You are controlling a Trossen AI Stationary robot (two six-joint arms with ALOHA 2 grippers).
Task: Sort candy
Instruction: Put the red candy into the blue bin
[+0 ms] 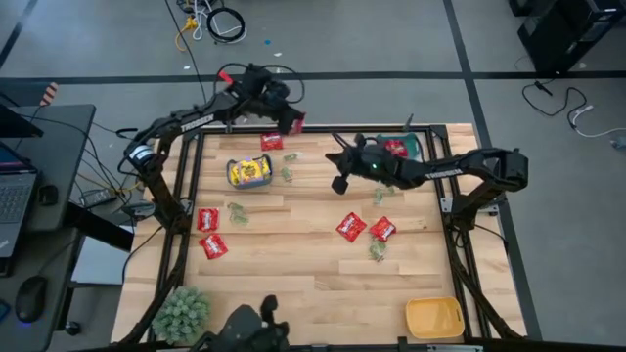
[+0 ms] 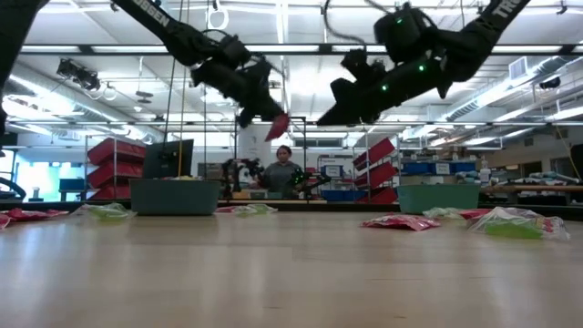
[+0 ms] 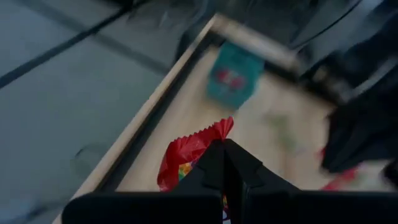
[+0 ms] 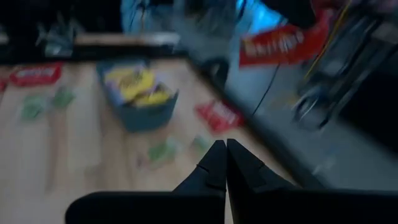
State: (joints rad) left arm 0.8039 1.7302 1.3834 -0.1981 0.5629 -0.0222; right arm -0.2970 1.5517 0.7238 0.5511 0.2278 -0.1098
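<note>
The left gripper (image 1: 293, 121) hangs high above the far edge of the wooden counter (image 1: 293, 254), its fingers pinched tight on a shiny red wrapped candy packet (image 3: 186, 155) that dangles below them. The coming move turns on where that packet belongs: the teal bin with red packets inside (image 1: 403, 147) sits in the far right corner, well to the right of the held packet and at about the same depth, so the carry looks like a sideways one along the far edge.

The right gripper (image 1: 341, 182) is the obstacle — it hovers in the air between the left gripper and that bin, fingers shut and holding nothing that shows. Nearer the left gripper, just toward the near side, stands a second teal bin full of bright yellow packets (image 1: 250, 172), the wrong home for red.

Loose red packets (image 1: 352, 227) and small pale green packets (image 1: 377, 251) lie scattered over the counter's middle; a yellow-orange bin (image 1: 434, 317) waits at the near right corner, a fuzzy green plant (image 1: 182, 310) at the near left.
</note>
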